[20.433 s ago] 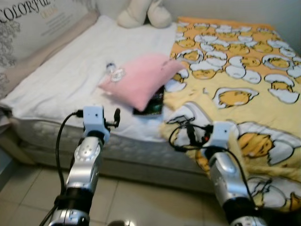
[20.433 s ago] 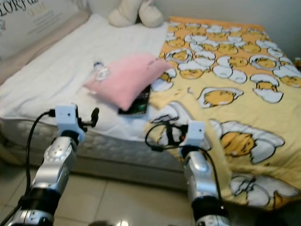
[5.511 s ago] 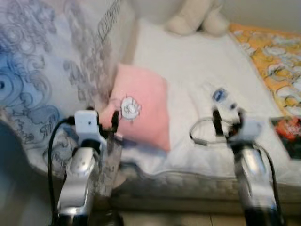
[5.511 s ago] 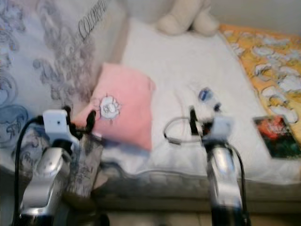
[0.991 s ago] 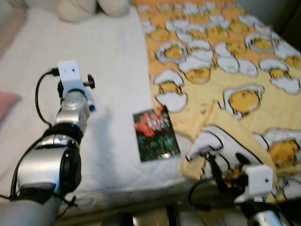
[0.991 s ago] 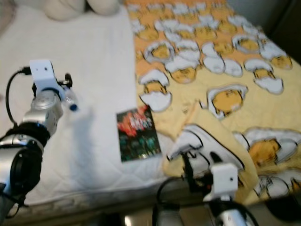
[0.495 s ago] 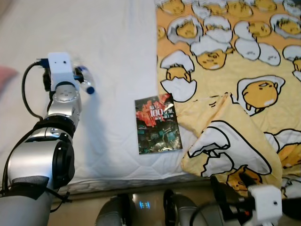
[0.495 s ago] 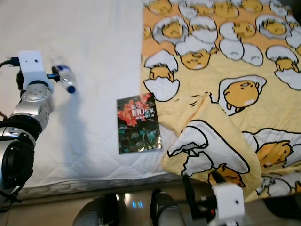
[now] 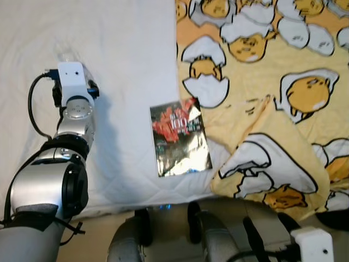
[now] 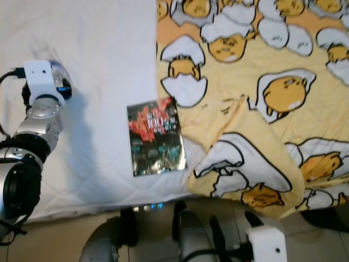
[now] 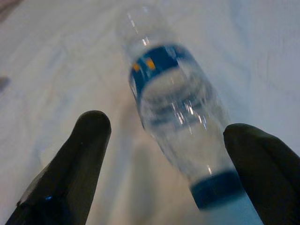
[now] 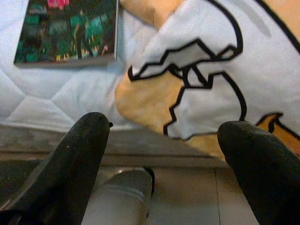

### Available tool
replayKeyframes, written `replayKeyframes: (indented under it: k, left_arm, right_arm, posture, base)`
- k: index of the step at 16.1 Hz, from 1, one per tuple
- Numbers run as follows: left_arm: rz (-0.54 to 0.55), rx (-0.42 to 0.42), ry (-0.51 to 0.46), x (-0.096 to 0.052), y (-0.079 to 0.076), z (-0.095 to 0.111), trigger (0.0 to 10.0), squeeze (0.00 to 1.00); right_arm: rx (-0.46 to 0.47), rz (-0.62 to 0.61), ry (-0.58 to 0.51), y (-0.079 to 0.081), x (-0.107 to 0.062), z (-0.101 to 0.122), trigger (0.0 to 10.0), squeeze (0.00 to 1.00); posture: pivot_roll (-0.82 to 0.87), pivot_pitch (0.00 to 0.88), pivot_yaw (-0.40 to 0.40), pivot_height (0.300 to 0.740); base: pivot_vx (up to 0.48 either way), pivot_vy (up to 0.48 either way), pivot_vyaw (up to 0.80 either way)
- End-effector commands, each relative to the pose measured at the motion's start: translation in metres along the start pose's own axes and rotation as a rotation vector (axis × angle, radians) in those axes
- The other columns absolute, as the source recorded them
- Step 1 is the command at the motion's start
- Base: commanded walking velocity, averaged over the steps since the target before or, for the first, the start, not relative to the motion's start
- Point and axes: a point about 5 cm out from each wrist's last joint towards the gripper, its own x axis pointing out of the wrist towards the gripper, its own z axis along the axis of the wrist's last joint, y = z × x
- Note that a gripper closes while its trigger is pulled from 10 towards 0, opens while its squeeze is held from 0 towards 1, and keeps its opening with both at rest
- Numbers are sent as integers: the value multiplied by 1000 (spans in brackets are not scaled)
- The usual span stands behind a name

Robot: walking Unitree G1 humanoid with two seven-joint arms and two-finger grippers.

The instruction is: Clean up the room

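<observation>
Bottle (image 9: pixel 66 54) mostly hidden behind left wrist; left wrist view blurred.

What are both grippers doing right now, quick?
Left gripper: open, fingers straddling the clear water bottle on the bed, not clamped.
Right gripper: open, holding nothing.

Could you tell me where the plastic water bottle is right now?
The water bottle lies on the white sheet, to the robot's left of the book, between the open fingers of the left gripper.
</observation>
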Motion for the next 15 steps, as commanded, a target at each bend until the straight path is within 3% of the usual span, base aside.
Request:
replayKeyframes:
  k: [1,5,6,15]
  left_arm:
    - [-24,-17,41,-1,-2,-7,10000,0]
    - [-102,-16,80,-4,-14,-13,10000,0]
    - [-108,-28,89,-5,-14,-15,0,0]
    - [-96,-34,42,-2,-12,-5,0,0]
  right_arm:
    - [-4,-2,42,0,-7,-3,10000,0]
    - [5,-5,70,4,-15,-4,10000,0]
    - [7,-10,72,4,-16,-4,10000,0]
    - [12,-9,80,4,-10,-9,10000,0]
  posture:
    - [-448,440,-26,740]
    - [-461,462,-16,740]
    - [-464,464,-12,740]
    - [-429,457,-5,740]
  base:
    - [0,0,0]
    - [0,0,0]
    - [0,0,0]
    - [0,0,0]
